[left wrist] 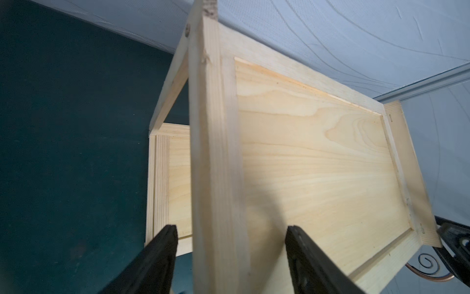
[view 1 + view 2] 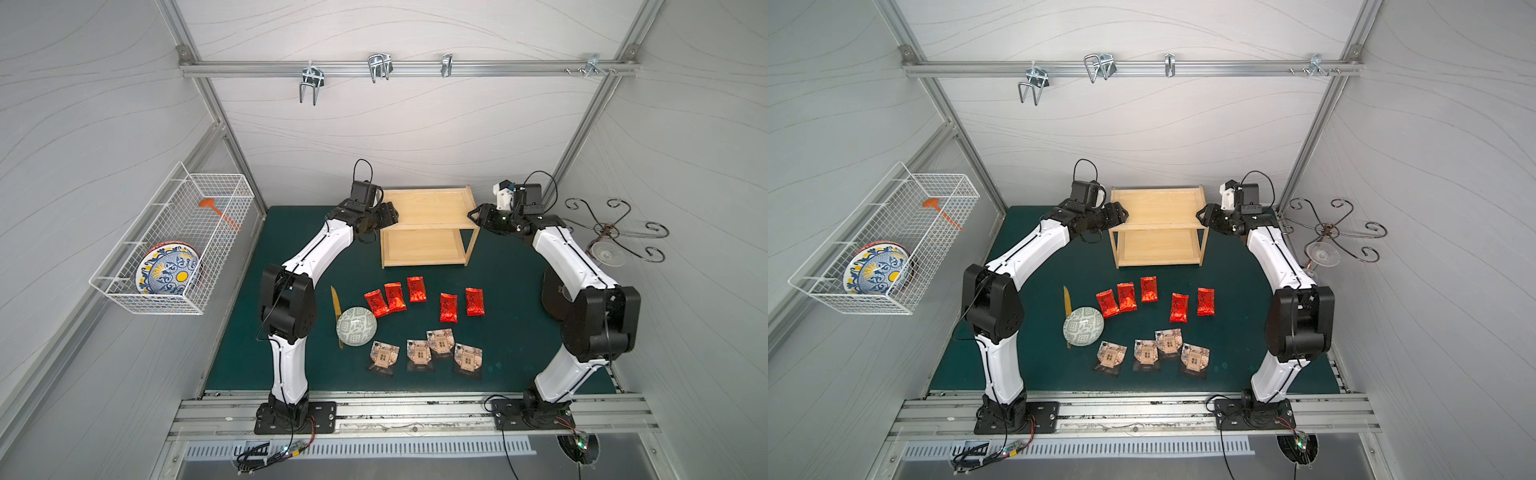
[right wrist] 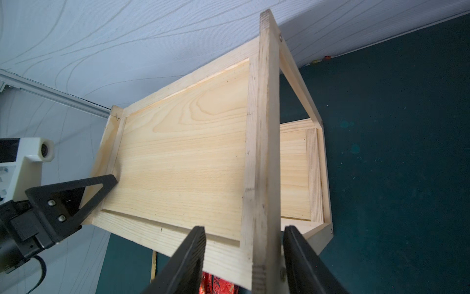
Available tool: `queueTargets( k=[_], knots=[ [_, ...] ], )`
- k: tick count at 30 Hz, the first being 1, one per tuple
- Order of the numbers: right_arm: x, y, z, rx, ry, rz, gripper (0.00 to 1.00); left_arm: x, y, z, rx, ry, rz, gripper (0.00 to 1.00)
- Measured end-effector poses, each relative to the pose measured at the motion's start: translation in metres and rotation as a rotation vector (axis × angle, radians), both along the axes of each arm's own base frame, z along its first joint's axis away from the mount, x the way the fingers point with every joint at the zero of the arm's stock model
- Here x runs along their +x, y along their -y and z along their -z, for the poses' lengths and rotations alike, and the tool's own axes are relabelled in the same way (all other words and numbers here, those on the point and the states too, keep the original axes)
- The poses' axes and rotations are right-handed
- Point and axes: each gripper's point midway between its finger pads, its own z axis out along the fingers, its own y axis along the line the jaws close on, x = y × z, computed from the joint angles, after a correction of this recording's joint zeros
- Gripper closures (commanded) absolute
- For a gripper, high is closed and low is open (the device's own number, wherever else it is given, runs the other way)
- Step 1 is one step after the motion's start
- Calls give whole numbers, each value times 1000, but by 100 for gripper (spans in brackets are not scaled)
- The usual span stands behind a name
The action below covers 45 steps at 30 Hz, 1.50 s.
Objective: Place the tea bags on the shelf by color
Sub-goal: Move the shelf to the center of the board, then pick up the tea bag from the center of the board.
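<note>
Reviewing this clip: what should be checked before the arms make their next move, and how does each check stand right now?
1. Shelf upright, both tiers bare: ok.
2. Left gripper jaws open astride one end rail, not clamped: ok.
3. Right gripper the same at the opposite end: ok.
4. Five red tea bags lying flat on the mat: ok.
5. Black-edged tea bags separated for single picks: not ok, two overlap.
6. Bowl clear of the nearest red bag: cannot tell.

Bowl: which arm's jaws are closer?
Left. The left arm reaches the shelf's end on the bowl's side, jaws straddling its rim; the right arm is at the opposite end.
</note>
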Motion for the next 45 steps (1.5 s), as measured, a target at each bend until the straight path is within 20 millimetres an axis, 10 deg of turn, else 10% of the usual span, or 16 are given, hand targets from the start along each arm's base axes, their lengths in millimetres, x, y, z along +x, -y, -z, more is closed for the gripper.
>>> queueTargets(
  k=[13,25,45],
  knots=[
    [-56,24,-50,-249,115,160,29,-52,-60,-71,143,153,-134,27],
    [-153,37,119,-474,-312,88,25,-132,-80,22,311,-139,-90,27],
    [-173,26,204,-555,-525,2,20,-179,-81,45,310,-251,21,23]
  ],
)
